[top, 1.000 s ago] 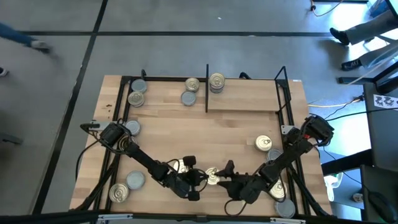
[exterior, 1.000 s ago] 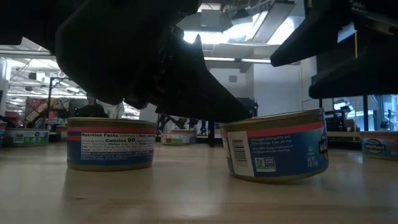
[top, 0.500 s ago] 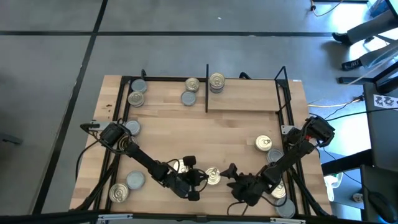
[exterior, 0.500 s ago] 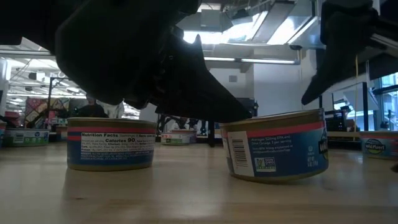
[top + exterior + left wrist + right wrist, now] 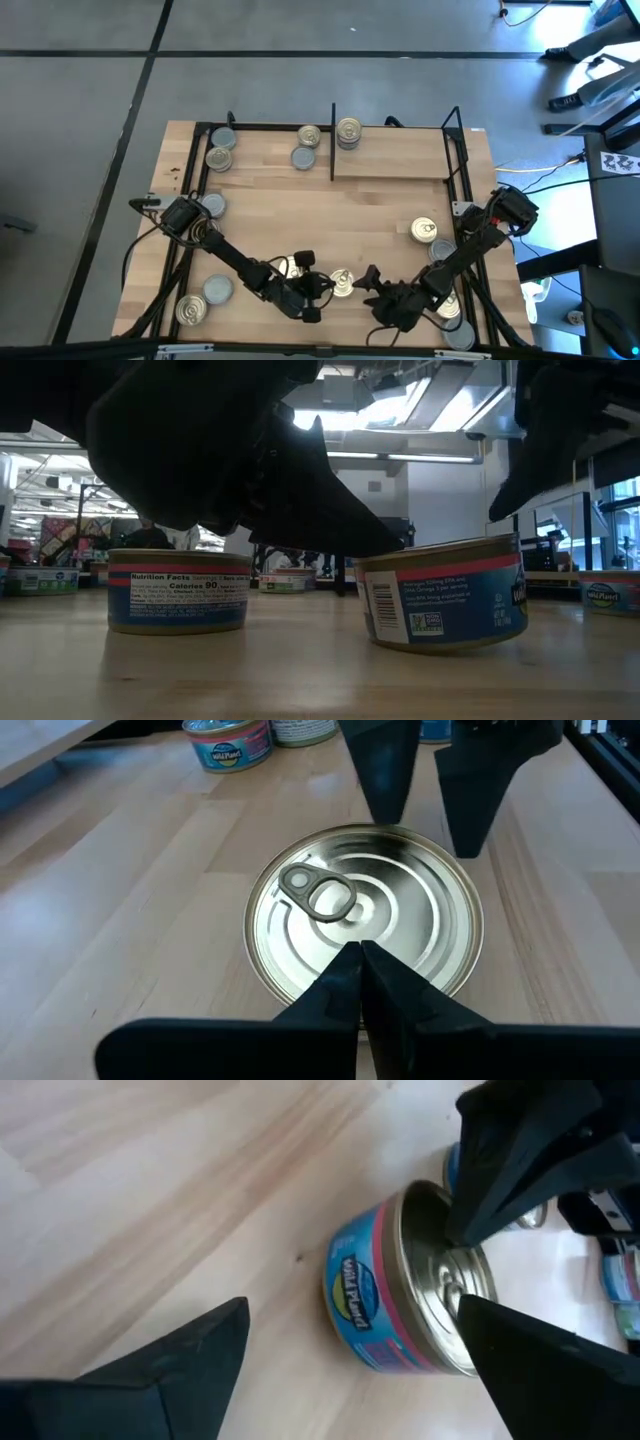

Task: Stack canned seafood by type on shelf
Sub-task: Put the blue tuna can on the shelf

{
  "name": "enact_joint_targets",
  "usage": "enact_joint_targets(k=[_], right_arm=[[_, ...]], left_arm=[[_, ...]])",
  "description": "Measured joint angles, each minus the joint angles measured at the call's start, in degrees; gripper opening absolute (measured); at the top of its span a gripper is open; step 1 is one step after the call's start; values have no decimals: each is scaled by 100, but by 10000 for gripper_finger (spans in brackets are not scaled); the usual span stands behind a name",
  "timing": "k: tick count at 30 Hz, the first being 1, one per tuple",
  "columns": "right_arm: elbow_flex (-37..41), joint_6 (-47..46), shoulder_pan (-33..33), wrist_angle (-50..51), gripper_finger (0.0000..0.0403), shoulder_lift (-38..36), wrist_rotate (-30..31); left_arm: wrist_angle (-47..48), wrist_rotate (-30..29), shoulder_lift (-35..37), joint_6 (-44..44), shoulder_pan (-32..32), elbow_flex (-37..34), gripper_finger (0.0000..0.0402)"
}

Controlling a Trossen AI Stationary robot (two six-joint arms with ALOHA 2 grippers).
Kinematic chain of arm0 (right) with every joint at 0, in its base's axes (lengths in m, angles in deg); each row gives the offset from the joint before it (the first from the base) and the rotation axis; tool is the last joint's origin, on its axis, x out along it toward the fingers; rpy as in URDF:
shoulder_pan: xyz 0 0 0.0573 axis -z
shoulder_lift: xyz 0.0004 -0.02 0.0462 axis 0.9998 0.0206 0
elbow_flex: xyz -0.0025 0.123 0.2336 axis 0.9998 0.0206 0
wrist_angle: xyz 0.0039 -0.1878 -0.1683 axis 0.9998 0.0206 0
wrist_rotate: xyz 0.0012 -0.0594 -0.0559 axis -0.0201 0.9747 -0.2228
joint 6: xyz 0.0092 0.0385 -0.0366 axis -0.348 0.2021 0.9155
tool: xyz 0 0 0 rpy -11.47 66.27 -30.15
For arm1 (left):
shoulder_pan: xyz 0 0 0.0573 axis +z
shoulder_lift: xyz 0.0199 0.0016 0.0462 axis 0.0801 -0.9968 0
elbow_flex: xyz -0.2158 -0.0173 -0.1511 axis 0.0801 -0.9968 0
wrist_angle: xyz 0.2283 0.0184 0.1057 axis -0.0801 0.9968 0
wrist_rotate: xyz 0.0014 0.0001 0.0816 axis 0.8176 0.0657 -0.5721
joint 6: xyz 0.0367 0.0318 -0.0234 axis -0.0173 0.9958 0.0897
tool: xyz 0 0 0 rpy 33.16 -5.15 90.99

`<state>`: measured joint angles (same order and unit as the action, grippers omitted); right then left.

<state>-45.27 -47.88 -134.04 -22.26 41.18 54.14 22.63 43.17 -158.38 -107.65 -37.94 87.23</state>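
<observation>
A blue-and-pink-labelled tin (image 5: 342,283) with a gold pull-tab lid (image 5: 365,910) stands on the wooden tabletop near its front edge. My left gripper (image 5: 358,955) is shut, with its tips on that lid. On the tin's right my right gripper (image 5: 369,286) stands open. Its fingers (image 5: 385,770) are just beyond the tin's far rim, clear of it. The shelf (image 5: 390,170) lies at the table's far side, with several tins (image 5: 347,132) beside its black divider (image 5: 332,140). My left gripper rests its shut fingertips (image 5: 372,546) on the tin's lid, near the rim on the tin's left side (image 5: 350,982). The fingers come slanting down from the table's left. The tin (image 5: 400,1295) is tilted, its right side raised off the table.
A second labelled tin (image 5: 178,590) stands just left of and behind the pressed one. More tins lie loose at the front left (image 5: 190,310), the left edge (image 5: 212,205) and the right side (image 5: 424,231). Bare wood spans the table's middle.
My right gripper has tipped and rolled at the wrist, so its fingers now point more steeply down beside the tin. The tin itself has not shifted.
</observation>
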Motion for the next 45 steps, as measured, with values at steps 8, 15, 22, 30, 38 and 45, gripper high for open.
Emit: enact_joint_targets(k=[8, 15, 22, 30, 38, 45], right_arm=[[0, 606, 202, -176, 357, 0, 251], [0, 1095, 292, -238, 357, 270, 131], [-11, 1601, 318, -468, 357, 532, 574], [-7, 1936, 562, -726, 357, 557, 417], [17, 2111, 674, -1019, 357, 560, 213], [17, 2117, 677, -1104, 319, 566, 35]], left_arm=[[-4, -10, -2, -1, 0, 0, 8], [-12, -24, -2, 0, 0, -3, 8], [-38, -24, -7, 1, 0, -4, 8], [-136, -22, -13, 103, 0, -15, 8], [-135, -35, -13, 100, 0, -20, 8], [-140, -39, -13, 100, 0, -22, 8]])
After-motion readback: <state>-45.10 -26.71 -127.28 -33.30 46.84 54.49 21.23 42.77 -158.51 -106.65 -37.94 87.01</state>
